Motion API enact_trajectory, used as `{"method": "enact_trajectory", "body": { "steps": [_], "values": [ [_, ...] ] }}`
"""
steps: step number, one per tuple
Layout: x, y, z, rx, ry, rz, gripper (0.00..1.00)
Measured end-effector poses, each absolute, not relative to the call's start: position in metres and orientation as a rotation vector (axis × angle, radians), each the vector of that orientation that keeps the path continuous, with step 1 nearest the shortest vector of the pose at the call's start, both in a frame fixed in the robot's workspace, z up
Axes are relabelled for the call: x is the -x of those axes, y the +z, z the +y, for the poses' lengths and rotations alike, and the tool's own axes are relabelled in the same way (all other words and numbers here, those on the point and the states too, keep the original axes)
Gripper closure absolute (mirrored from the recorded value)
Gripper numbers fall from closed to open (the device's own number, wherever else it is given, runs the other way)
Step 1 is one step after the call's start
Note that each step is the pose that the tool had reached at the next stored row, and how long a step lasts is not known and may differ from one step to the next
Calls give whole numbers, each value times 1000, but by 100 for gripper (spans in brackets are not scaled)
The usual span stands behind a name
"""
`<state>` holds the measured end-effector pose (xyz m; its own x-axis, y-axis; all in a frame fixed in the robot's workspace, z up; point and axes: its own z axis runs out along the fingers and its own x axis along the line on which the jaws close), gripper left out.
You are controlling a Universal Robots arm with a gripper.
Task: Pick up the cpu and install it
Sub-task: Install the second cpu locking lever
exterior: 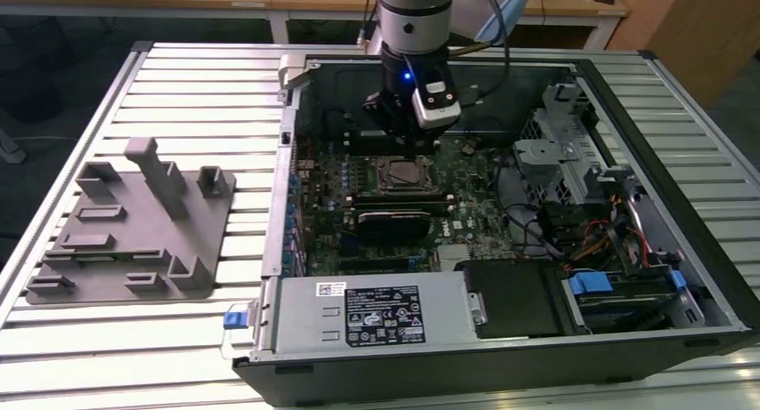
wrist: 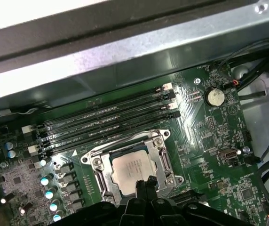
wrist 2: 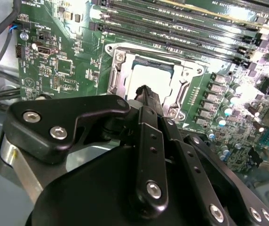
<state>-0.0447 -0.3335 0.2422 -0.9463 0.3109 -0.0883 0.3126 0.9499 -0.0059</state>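
Note:
The cpu [wrist: 130, 170] lies flat in the motherboard socket [wrist: 98, 165], silver top up, with the metal socket frame around it. In the second wrist view the cpu [wrist 2: 154, 79] shows just beyond my fingertips. My gripper [wrist: 145, 184] hangs right over the edge of the cpu, its two black fingers pressed together with nothing between them. From the exterior view the gripper [exterior: 410, 154] points straight down inside the open computer case [exterior: 297, 81], above the cpu [exterior: 408, 172].
A grey plastic fixture [exterior: 131, 223] lies on the slatted table at the exterior view's left. Inside the case are memory slots [wrist: 106, 123], a coin battery [wrist: 214, 96], a power supply [exterior: 368, 312], a drive cage [exterior: 570, 152] and loose cables [exterior: 558, 232].

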Motion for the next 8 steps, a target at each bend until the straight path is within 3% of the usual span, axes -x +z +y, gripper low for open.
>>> {"method": "enact_trajectory", "body": {
  "steps": [8],
  "values": [
    [44,242,-338,-483,-30,3017,89]
  ]
}}
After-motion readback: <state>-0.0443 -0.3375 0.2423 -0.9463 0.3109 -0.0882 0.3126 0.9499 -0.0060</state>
